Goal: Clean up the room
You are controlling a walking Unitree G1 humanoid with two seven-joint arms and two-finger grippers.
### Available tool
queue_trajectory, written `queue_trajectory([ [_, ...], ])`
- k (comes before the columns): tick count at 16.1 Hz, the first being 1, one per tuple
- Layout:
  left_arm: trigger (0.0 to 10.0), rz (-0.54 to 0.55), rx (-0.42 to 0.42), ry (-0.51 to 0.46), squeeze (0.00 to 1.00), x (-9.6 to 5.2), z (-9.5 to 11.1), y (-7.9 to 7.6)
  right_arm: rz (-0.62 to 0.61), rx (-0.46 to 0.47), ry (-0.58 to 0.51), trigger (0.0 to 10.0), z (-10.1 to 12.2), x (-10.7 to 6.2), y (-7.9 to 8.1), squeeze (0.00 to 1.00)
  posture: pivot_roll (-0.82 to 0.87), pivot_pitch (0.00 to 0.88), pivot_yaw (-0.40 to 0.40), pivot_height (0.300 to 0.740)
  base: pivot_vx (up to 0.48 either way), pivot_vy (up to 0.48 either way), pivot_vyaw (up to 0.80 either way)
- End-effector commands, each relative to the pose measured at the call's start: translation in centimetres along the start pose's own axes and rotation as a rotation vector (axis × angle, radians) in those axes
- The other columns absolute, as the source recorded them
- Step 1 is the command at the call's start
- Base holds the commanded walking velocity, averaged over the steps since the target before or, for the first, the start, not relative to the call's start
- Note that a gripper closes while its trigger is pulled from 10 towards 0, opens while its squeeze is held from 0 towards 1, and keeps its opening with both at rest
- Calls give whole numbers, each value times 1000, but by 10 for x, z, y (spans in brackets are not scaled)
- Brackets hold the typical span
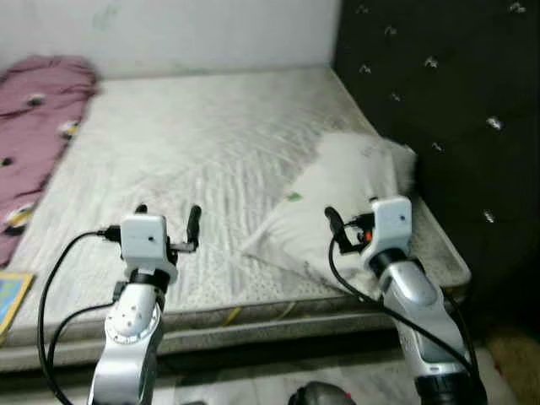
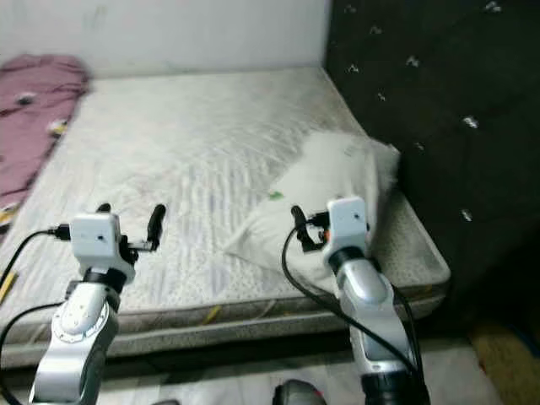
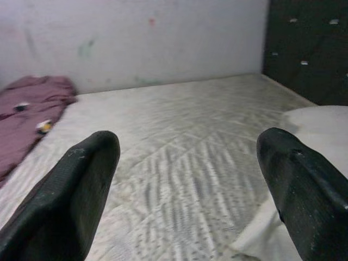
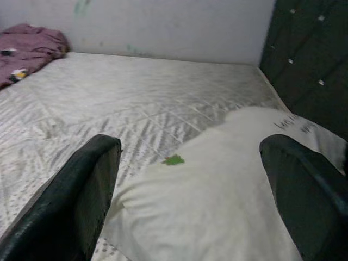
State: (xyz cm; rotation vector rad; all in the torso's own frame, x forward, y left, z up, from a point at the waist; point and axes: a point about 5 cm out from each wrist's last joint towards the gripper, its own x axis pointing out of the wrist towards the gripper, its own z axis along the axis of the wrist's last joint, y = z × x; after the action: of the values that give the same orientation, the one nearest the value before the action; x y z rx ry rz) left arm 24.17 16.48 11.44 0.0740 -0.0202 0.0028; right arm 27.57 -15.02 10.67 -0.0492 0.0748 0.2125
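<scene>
A: Nearest the camera?
B: Both silver arms raised over the near edge of the mattress (image 1: pixel 194 135); left gripper (image 1: pixel 167 221) fingers spread, nothing between them; right gripper (image 1: pixel 354 221) fingers also apart and empty, hovering just over the near end of the pillow (image 1: pixel 337 194).

A: Where's the pillow?
B: White pillow lies tilted on the mattress's right side, far end near the dark tufted headboard (image 1: pixel 456 110); small green mark (image 4: pixel 173 160) on its cover; some print near its far corner, too small to read.

A: Anything else to tidy?
B: Crumpled pink blanket (image 1: pixel 38 110) along the far left edge against the wall (image 1: pixel 186 34), well apart from both grippers; a blue and yellow item (image 1: pixel 10 295) by the bed's near left edge, can't tell what it is; black cables loop off both wrists.
</scene>
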Motion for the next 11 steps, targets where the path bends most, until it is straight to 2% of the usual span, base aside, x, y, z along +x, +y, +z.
queue_trajectory([
  [1, 10000, 15, 6, 7, 0, 1, -1, 3, 11, -2, -10, 10000, 4, 3, 3, 0, -90, 0, -11, 740, 0, 0, 0],
  [11, 10000, 26, -28, -10, 0, 1, 0, 4, 16, -9, -9, 10000, 4, 3, 2, 0, -94, 0, -15, 740, 0, 0, 0],
])
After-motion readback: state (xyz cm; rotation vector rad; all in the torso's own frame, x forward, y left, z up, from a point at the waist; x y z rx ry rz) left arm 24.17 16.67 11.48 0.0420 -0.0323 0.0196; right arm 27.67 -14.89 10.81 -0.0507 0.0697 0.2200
